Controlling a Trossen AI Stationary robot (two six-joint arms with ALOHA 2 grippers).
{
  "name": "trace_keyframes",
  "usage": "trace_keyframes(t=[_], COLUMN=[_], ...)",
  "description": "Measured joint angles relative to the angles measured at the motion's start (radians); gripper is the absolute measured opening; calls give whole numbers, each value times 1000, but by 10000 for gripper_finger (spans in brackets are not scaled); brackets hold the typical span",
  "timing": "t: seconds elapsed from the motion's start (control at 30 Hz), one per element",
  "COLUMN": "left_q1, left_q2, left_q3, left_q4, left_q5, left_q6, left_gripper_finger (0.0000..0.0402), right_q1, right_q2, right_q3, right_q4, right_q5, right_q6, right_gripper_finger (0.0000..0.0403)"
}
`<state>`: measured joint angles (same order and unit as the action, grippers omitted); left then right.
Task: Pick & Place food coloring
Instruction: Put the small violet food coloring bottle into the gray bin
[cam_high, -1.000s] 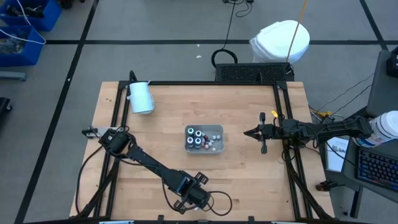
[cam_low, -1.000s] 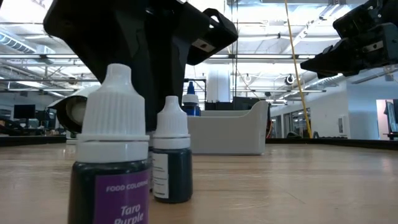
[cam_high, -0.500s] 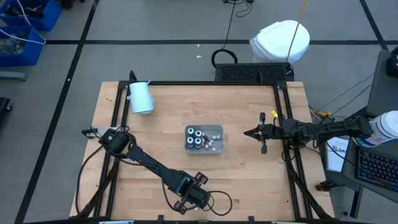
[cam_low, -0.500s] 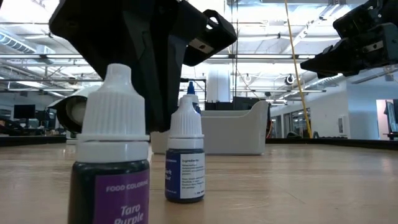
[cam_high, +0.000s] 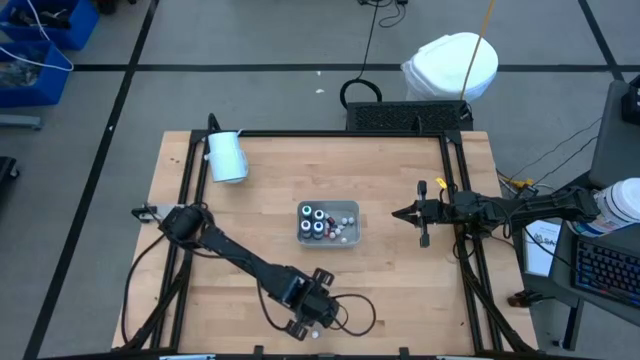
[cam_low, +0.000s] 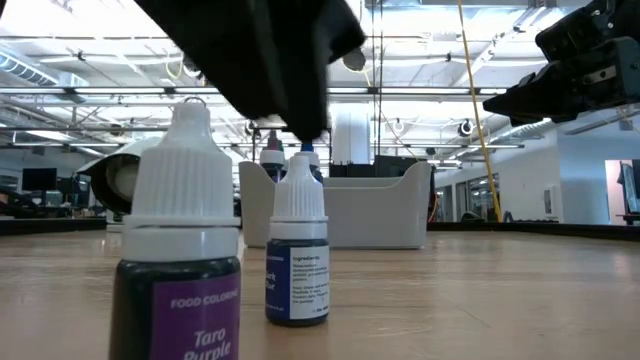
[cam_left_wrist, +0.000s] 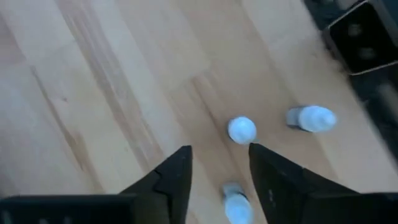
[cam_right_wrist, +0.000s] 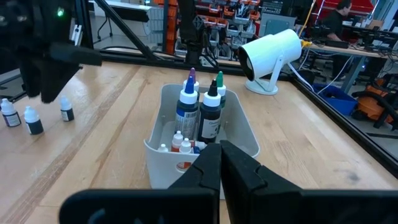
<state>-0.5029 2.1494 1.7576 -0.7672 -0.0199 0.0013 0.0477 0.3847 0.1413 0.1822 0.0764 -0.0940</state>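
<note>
Hovering with jaws parted and empty, left gripper (cam_left_wrist: 217, 180) over three small food coloring bottles (cam_left_wrist: 242, 130) standing near the counter (cam_high: 400, 290) front edge. Waiting with jaws closed near the right edge, right gripper (cam_high: 398, 213). Holding more bottles mid-counter, tray (cam_high: 351, 241).

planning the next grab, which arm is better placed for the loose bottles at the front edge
Left. Its tool hangs open right above the loose bottles on the wood. The right tool is shut and waits beyond the tray, far from them.
</note>
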Motion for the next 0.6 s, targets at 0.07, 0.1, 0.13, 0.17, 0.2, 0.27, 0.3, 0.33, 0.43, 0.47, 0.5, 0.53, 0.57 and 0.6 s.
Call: trace_keyframes(t=[0.07, 0.1, 0.13, 0.17, 0.2, 0.27, 0.3, 0.33, 0.43, 0.47, 0.5, 0.53, 0.57, 0.6], left_q1=[6, 8, 8, 8, 6, 3, 1, -2, -7, -9, -10, -11, -13, -16], left_q2=[-15, -19, -21, -21, -21, -17, -15, -12, -10, -10, -10, -10, -10, -9], left_q3=[0, 0, 0, 0, 0, 0, 0, 0, 0, 0, 0, 0, 0, 0], left_q4=[-29, -48, -70, -94, -114, -132, -124, -120, -113, -110, -109, -110, -110, -108], left_q5=[47, 65, 71, 72, 72, 72, 72, 72, 72, 71, 69, 67, 66, 64], left_q6=[-36, -57, -74, -92, -103, -109, -109, -108, -88, -80, -73, -68, -63, -61], left_gripper_finger=[179, 186, 193, 200, 205, 214, 218, 220, 218, 215, 212, 209, 205, 201], right_q1=[0, 0, 0, 0, 0, 0, 0, 0, 0, 0, 0, 0, 0, 0], right_q2=[0, 0, 0, 0, 0, 0, 0, 0, 0, 0, 0, 0, 0, 0], right_q3=[0, 0, 0, 0, 0, 0, 0, 0, 0, 0, 0, 0, 0, 0], right_q4=[0, 0, 0, 0, 0, 0, 0, 0, 0, 0, 0, 0, 0, 0], right_q5=[0, 0, 0, 0, 0, 0, 0, 0, 0, 0, 0, 0, 0, 0], right_q6=[0, 0, 0, 0, 0, 0, 0, 0, 0, 0, 0, 0, 0, 0], right_gripper_finger=[0, 0, 0, 0, 0, 0, 0, 0, 0, 0, 0, 0, 0, 0])
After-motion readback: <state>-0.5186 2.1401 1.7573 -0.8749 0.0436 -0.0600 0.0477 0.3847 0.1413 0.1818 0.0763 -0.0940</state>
